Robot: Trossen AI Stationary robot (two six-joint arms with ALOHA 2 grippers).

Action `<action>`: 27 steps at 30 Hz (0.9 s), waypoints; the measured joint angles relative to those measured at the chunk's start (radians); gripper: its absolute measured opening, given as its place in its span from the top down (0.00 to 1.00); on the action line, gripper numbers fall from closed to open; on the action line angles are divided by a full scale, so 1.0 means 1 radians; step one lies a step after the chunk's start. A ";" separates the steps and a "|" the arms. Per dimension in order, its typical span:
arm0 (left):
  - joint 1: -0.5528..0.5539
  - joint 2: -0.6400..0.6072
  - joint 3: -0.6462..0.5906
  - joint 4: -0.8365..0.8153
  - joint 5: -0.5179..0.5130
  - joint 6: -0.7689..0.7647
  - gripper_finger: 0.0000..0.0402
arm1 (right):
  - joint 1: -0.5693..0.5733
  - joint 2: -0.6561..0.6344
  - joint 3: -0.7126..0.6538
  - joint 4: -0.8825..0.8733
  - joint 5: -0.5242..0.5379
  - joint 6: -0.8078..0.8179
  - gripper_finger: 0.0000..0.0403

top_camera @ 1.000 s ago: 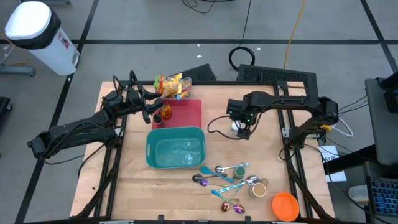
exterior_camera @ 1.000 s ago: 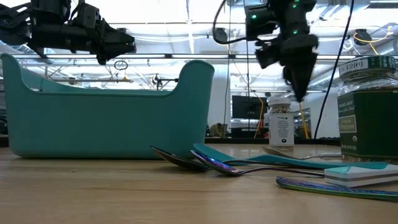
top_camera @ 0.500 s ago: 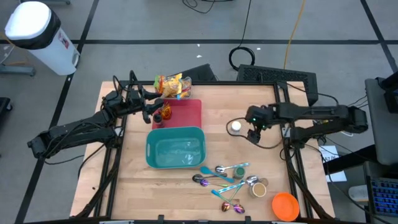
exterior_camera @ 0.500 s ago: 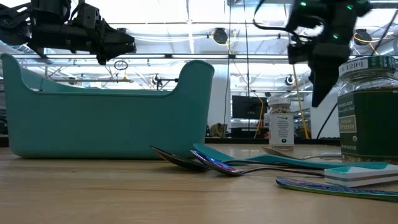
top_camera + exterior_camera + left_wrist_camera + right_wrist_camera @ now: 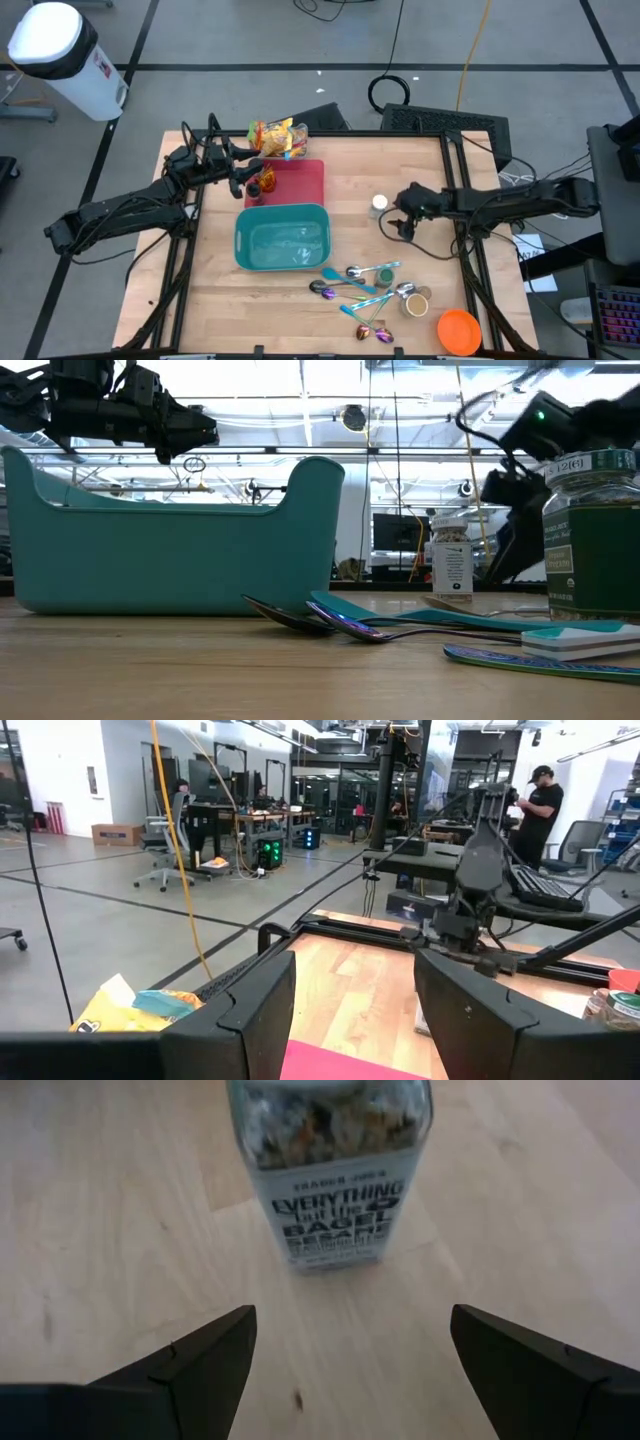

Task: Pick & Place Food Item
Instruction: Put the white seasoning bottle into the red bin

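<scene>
standing upright on the wooden table [image 5: 350, 190], the seasoning jar [image 5: 379, 204] sits to the right of the pink mat [image 5: 300, 180]; its label reads "everything but the bagel sesame" in the right wrist view [image 5: 335, 1175]. right gripper [image 5: 401, 226] is low over the table just beside the jar, on the side nearer the table's front edge, fingers spread wide with nothing between them. in the right wrist view the jar stands ahead of the two dark fingers [image 5: 205, 1350], apart from both, bare wood in the gap.

left gripper [image 5: 252, 178] hangs above the left edge of the pink mat, just beyond the teal bin [image 5: 282, 238]. a small orange item [image 5: 267, 183] lies on the mat beside it. left wrist view shows its fingers [image 5: 260, 1005] parted and empty. yellow snack bags [image 5: 277, 137] lie at the far edge of the table past the mat.

near the front edge: a scatter of spoons [image 5: 358, 285], a glass jar with a dark lid [image 5: 417, 301], an orange bowl [image 5: 459, 330]. in the low view the seasoning jar [image 5: 452, 568] shows beyond the spoons [image 5: 330, 622], with the glass jar [image 5: 592, 540] close at right.
</scene>
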 joint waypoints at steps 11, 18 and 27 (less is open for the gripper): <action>0.000 0.000 0.000 0.000 0.000 0.000 0.47 | 0.000 0.081 -0.108 0.338 0.002 -0.022 0.19; 0.000 0.000 0.000 0.001 0.000 0.000 0.47 | 0.000 0.195 -0.108 0.461 0.003 -0.049 0.19; 0.000 0.000 0.000 0.000 0.000 0.000 0.47 | 0.000 0.319 -0.108 0.613 0.001 -0.062 0.19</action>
